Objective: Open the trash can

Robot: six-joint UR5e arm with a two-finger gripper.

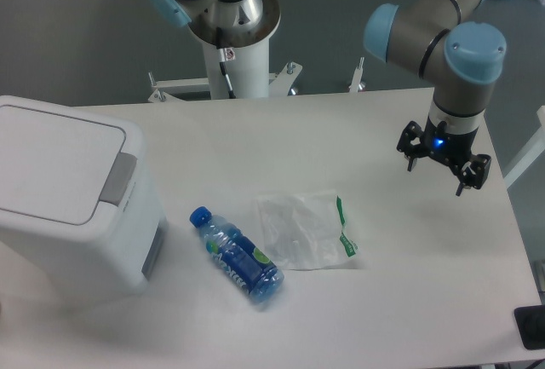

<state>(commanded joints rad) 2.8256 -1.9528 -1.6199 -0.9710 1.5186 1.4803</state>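
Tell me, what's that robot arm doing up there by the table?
The gripper hangs above the right side of the table, holding nothing. Its fingers are open. Far over on the left stands the white trash can, its lid down and untouched. Between them lie a blue water bottle and a clear plastic bag.

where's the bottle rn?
The bottle lies on its side on the table, left of centre in the camera view, between the trash can and the clear plastic bag, far from the gripper.
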